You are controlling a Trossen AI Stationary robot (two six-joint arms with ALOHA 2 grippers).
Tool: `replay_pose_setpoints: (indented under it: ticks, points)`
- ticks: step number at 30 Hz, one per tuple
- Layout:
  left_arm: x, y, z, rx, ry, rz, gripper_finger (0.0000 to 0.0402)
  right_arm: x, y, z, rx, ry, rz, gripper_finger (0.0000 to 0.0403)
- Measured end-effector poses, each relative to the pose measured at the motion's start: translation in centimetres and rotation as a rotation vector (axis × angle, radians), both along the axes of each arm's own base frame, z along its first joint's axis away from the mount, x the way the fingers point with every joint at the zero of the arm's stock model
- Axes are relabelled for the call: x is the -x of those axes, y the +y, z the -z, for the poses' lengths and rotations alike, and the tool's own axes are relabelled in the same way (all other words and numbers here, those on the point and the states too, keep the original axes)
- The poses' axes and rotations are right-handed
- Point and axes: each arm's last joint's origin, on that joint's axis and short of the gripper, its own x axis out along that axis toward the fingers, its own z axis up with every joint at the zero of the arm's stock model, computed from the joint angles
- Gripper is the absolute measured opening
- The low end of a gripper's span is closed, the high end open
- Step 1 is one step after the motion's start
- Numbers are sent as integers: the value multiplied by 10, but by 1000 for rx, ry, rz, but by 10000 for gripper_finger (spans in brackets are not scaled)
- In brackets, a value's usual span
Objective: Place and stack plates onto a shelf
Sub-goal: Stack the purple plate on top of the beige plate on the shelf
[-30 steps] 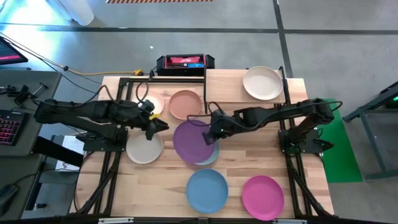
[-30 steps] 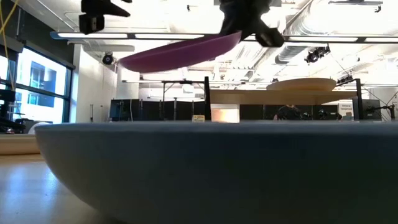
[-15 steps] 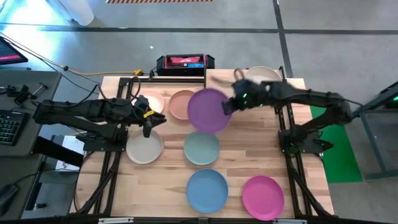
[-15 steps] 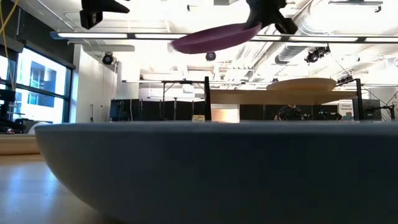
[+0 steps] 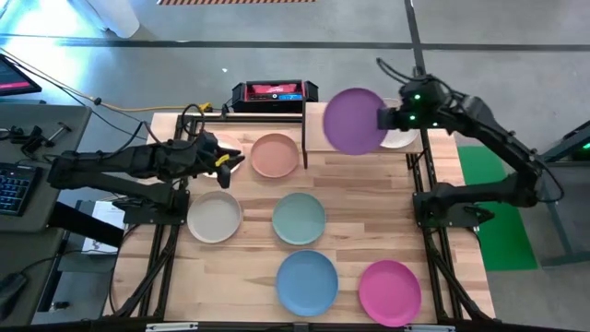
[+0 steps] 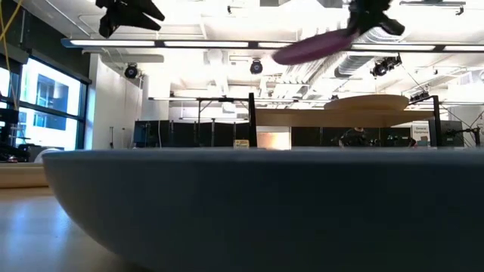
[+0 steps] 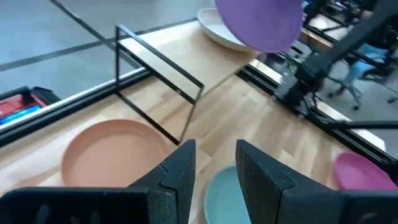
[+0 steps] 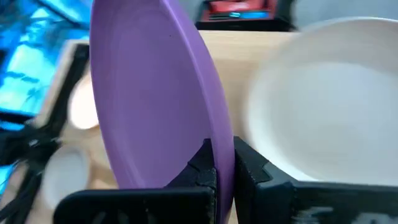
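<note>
My right gripper (image 5: 385, 118) is shut on the purple plate (image 5: 355, 120), held high over the left part of the shelf (image 5: 318, 115). A cream plate (image 5: 403, 138) rests on the shelf's right part, half hidden by the purple plate. My left gripper (image 5: 228, 159) is open and empty above the table's far left, beside the terracotta plate (image 5: 275, 154); the pale pink plate lies mostly hidden under it. The second cream plate (image 5: 214, 217), the teal-green plate (image 5: 298, 219), the blue plate (image 5: 307, 281) and the magenta plate (image 5: 389, 291) lie flat on the table. My right gripper pinches the purple plate's rim (image 8: 222, 152) between its two fingers, one on the plate's inner face and one on its underside. The fingers come from the table's right side. The plate is lifted clear and tilted, its held side higher (image 6: 318, 47).
A black and red box (image 5: 274, 92) sits at the table's far edge beyond the terracotta plate. The shelf's thin black legs (image 7: 161, 62) stand near the terracotta plate. The blue plate (image 6: 242, 204) fills the low view's foreground.
My right gripper has carried the purple plate up and toward the table's far right, from above the teal-green plate to over the shelf, uncovering the teal-green plate. The plate has stayed tilted in the hold. My left gripper has drawn back toward the far edge.
</note>
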Motion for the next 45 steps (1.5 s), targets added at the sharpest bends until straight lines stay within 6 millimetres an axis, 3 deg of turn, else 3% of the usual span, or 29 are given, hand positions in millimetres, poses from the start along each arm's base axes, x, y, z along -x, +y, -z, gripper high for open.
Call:
replay_pose_setpoints:
  ticks: [5,10,19,24,36,45]
  points:
    - [1,7,0,-29,16,-33,103,31,-6,-2,-9,38,153,0]
    - [2,13,0,-68,39,-52,103,48,-13,-1,-10,23,237,0]
    - [5,28,0,-103,66,-126,103,59,-27,34,-31,-121,290,0]
    - [7,37,0,-101,69,-181,103,67,-25,49,-64,-129,320,0]
    - [13,52,0,-129,102,-241,103,97,-6,68,-75,-202,486,0]
    - [15,58,0,-175,145,-215,104,98,-9,84,-101,-282,606,0]
